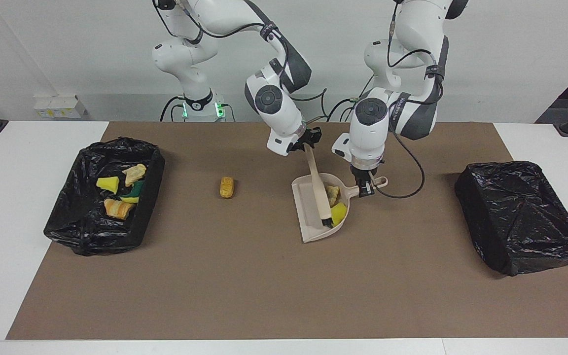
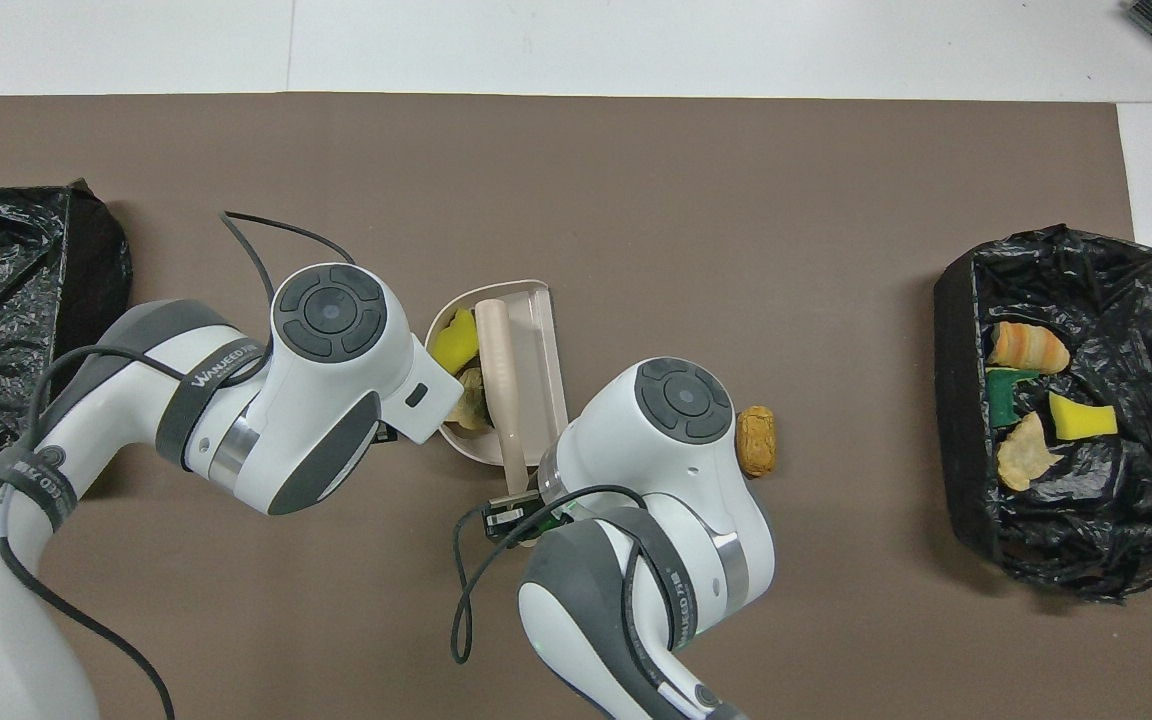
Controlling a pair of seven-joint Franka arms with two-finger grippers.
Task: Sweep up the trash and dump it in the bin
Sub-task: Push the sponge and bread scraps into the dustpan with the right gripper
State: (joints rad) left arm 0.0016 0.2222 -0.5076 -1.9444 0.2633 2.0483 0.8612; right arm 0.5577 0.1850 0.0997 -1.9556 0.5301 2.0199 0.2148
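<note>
My right gripper (image 1: 307, 145) is shut on the handle of the beige brush (image 1: 319, 195), which slants down into the beige dustpan (image 1: 308, 207). Its bristle end rests beside a yellow sponge chunk (image 1: 339, 213) and a tan lump (image 1: 333, 193), both pieces of trash inside the pan. My left gripper (image 1: 366, 189) is shut on the dustpan's handle; in the overhead view the left arm covers it. One tan lump (image 1: 226, 187) lies loose on the mat, between the pan and the black-lined bin (image 1: 96, 241) that holds several scraps. From above, the brush (image 2: 499, 380) crosses the dustpan (image 2: 546, 350).
A second black-lined bin (image 1: 520, 217) stands at the left arm's end of the table, with no scraps showing in it. A brown mat (image 1: 264, 296) covers the table's middle. The right arm reaches across toward the left arm, and the two wrists are close together.
</note>
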